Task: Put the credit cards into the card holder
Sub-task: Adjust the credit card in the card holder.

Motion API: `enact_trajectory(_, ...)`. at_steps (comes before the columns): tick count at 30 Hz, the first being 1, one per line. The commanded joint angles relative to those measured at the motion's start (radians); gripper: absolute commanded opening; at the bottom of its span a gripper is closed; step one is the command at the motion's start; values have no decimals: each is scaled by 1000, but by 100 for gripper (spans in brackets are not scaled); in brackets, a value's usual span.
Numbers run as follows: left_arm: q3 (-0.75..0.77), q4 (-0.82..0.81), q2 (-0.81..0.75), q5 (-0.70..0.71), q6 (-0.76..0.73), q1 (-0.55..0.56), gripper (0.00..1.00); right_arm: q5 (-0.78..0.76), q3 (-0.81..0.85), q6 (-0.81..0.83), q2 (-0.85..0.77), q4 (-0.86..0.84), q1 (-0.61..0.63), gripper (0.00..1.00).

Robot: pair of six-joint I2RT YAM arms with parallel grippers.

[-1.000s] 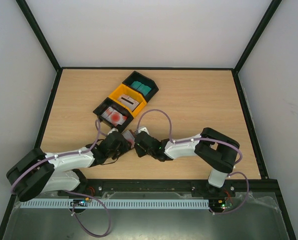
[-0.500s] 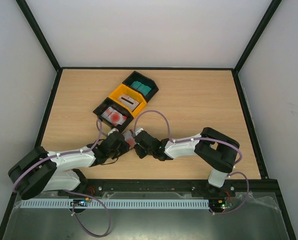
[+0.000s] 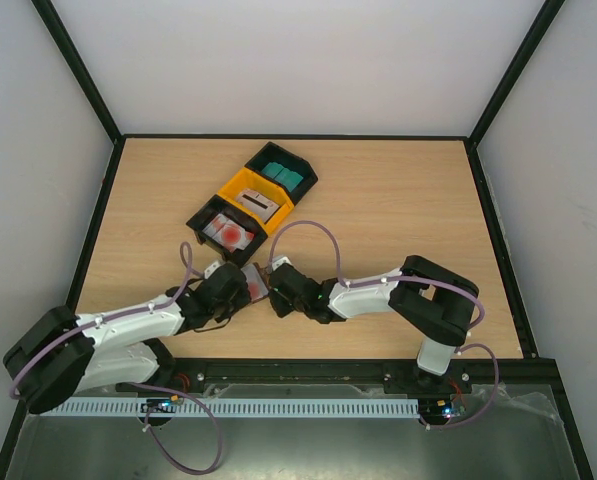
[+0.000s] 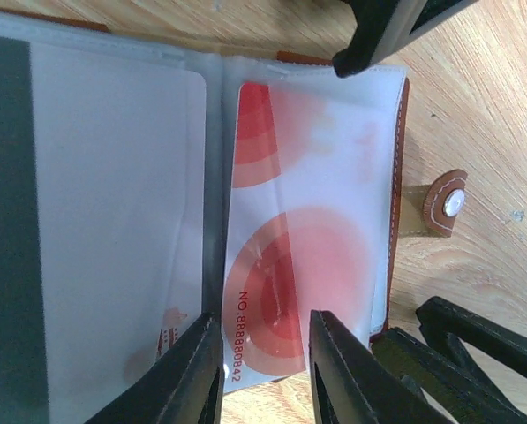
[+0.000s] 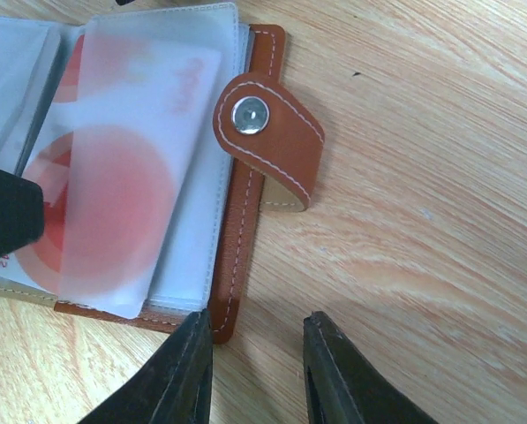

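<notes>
Overhead, top external view: wooden table (image 3: 398, 220). Above centre stand three joined bins: upper black bin (image 3: 300, 182) with teal cards (image 3: 286, 176), yellow bin (image 3: 234, 190) with a grey card (image 3: 260, 203), and lower black bin (image 3: 200, 220) with red-and-white cards (image 3: 228, 233). Just below them, at lower centre, the left gripper (image 3: 240, 287) and right gripper (image 3: 275, 285) meet tip to tip over the card holder (image 3: 257, 284). Finger spacing cannot be told from here.

Left wrist view: card holder (image 4: 122, 221) lies open on the wood, clear sleeves facing up, brown border and snap tab (image 4: 444, 203) at the right. The sleeved card (image 4: 289, 291), red on white, sits partly inside the right-hand sleeve, its uncovered printed strip along the left side, toward the holder's fold. Left gripper (image 4: 263, 322): fingers apart, the card's lower end lying in the gap.

Right wrist view: card holder (image 5: 241, 203) at upper left, snap tab (image 5: 272, 132) folded across its border, sleeved card (image 5: 104, 194) under frosted plastic. Right gripper (image 5: 259, 322): fingers apart at the bottom edge, bare wood between them, the left-hand finger just beside the brown border.
</notes>
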State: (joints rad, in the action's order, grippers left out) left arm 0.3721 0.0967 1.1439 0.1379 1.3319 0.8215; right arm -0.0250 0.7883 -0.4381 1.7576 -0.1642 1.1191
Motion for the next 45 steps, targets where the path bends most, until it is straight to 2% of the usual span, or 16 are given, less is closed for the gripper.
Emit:
enact_trajectory(1,36,95,-26,50,17,1,31,39,6,-38,-4,39,3,28)
enact_trajectory(5,49,98,-51,50,-10,0,39,74,6,-62,-59,27,0,32)
enact_trajectory(10,85,156,-71,64,-46,-19,47,2,52,-111,-70,85,-4,49)
enact_trajectory(15,86,205,-93,54,-72,-51,49,-62,108,-122,-17,143,-4,52)
enact_trajectory(18,80,233,-85,33,-84,-61,43,-65,150,-119,16,169,-4,52)
enact_trajectory(22,51,235,-93,2,-97,-72,35,-77,171,-133,17,202,-3,48)
enact_trajectory(27,19,185,-96,-90,-167,-136,33,-85,188,-165,-23,260,-4,34)
enact_trajectory(31,-3,128,-103,-152,-205,-186,32,19,209,-162,-27,232,-4,24)
enact_trajectory(34,-18,82,-102,-184,-222,-218,25,66,253,-161,20,223,-4,15)
enact_trajectory(37,-24,66,-100,-178,-233,-235,20,79,289,-162,69,209,-6,16)
enact_trajectory(45,-46,52,-92,-201,-225,-248,20,48,349,-166,160,255,-11,21)
